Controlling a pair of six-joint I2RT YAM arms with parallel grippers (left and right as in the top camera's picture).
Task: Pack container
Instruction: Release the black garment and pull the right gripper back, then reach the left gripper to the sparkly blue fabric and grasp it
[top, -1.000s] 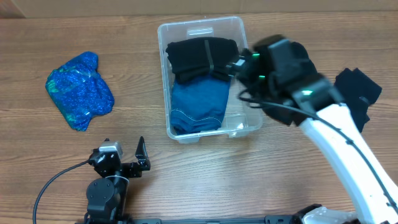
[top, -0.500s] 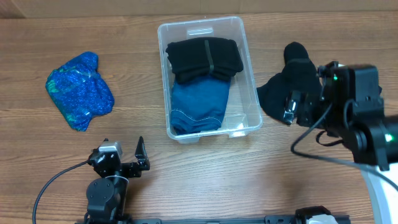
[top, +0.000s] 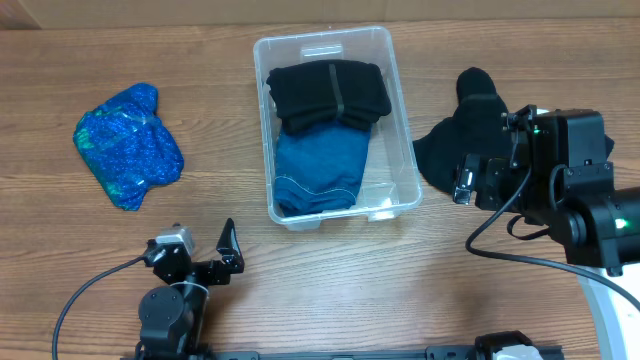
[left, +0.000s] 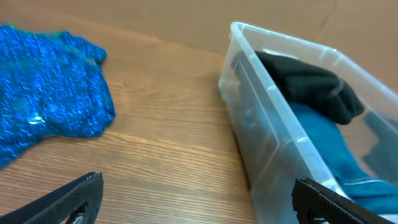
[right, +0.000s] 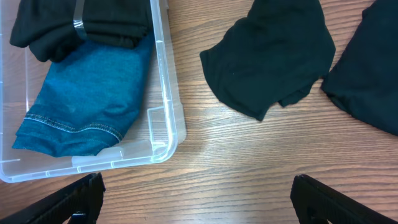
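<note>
The clear plastic container (top: 399, 110) sits at the table's middle and holds a folded black garment (top: 330, 92) and blue jeans (top: 320, 165). It shows in the left wrist view (left: 273, 130) and the right wrist view (right: 168, 106). A black garment (top: 465, 135) lies right of it, also in the right wrist view (right: 273, 56). A sparkly blue cloth (top: 130, 145) lies at the left. My right gripper (right: 198, 202) is open and empty above the table, right of the container. My left gripper (left: 199, 196) is open and empty near the front edge.
A second piece of black cloth (right: 367, 74) lies at the far right in the right wrist view. Bare wood table (top: 330, 280) lies in front of the container.
My right arm has swung away from over the container to the right side, toward the black garment. In the last half second it barely moved. The left arm is starting to move.
</note>
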